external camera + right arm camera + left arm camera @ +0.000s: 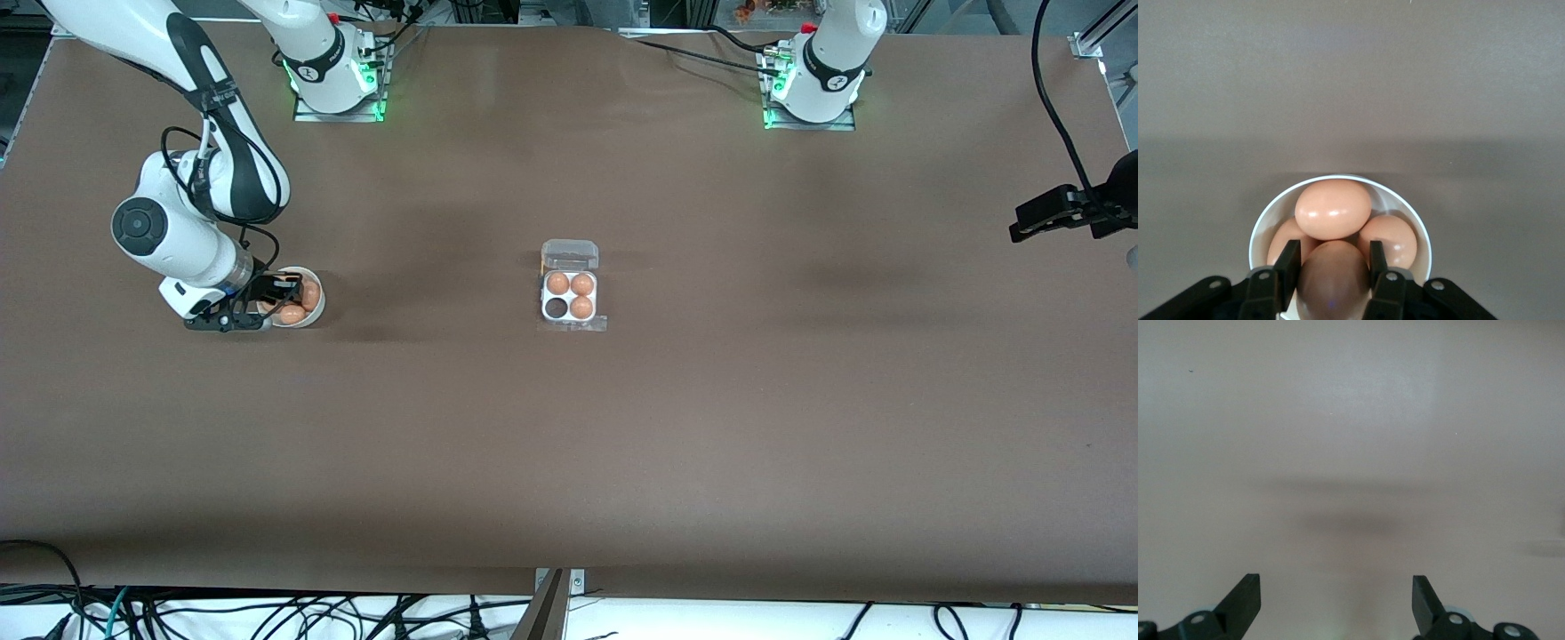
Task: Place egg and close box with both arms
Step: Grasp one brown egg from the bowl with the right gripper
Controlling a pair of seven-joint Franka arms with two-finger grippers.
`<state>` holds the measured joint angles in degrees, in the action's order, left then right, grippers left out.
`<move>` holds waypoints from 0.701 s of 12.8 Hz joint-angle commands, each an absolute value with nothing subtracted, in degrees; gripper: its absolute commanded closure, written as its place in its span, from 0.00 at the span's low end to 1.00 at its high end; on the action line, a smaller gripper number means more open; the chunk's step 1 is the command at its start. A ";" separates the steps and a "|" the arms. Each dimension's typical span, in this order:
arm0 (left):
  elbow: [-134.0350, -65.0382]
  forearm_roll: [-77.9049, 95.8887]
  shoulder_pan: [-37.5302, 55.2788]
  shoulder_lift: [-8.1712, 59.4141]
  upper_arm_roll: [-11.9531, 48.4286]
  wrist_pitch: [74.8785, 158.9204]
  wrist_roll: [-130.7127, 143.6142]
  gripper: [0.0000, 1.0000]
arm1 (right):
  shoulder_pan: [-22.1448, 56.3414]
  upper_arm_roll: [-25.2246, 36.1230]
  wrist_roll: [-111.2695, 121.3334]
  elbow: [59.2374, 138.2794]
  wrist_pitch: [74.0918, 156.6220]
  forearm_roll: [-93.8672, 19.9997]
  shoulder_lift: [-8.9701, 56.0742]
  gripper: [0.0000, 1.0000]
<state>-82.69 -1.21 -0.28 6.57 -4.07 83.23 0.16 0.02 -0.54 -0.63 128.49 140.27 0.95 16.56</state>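
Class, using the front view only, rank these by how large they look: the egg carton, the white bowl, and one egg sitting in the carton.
1. Egg carton, lid open.
2. White bowl, partly hidden by the right hand.
3. Egg in carton.

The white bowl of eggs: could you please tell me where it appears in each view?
Front view: the white bowl sits toward the right arm's end of the table, under the right pincer.
Left wrist view: not in it.
Right wrist view: low centre, rim around the eggs.
Shared landmark: the brown tabletop.
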 commanded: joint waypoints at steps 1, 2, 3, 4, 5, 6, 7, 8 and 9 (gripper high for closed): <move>-81.56 -2.37 -0.53 6.68 -3.95 82.79 -1.14 0.00 | -0.18 -0.97 0.35 128.06 138.69 0.70 16.08 0.65; -81.56 -2.37 -0.53 6.68 -3.96 82.79 -1.14 0.00 | -0.09 -0.97 0.35 127.45 138.00 0.70 16.08 0.65; -81.48 -2.37 -0.53 6.68 -3.96 82.79 -1.14 0.00 | -0.09 -0.97 0.35 126.66 136.94 0.70 16.08 0.65; -81.56 -2.37 -0.53 6.68 -3.96 82.79 -1.14 0.00 | -0.09 -1.05 0.35 125.43 135.45 0.70 16.08 0.66; -81.56 -2.37 -0.53 6.68 -3.87 82.79 -1.14 0.00 | 0.09 -1.05 0.35 124.11 133.70 0.70 16.17 0.66; -81.48 -2.37 -0.53 6.68 -3.87 82.79 -1.14 0.00 | 0.09 -1.05 0.35 123.32 132.64 0.70 16.17 0.66; -81.56 -2.37 -0.53 6.68 -3.95 82.79 -1.14 0.00 | 0.09 -1.05 0.35 122.96 132.45 0.70 16.35 0.66; -81.56 -2.37 -0.53 6.68 -3.96 82.79 -1.14 0.00 | 0.26 -1.05 0.35 122.35 132.36 0.79 16.61 0.67; -81.56 -2.37 -0.53 6.68 -3.96 82.79 -1.14 0.00 | 0.52 -1.05 0.44 121.65 131.93 0.70 16.87 0.68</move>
<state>-82.67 -1.21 -0.28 6.57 -4.07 83.23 0.16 0.24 -0.81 -0.40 123.24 133.52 0.95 16.56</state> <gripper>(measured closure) 0.000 0.537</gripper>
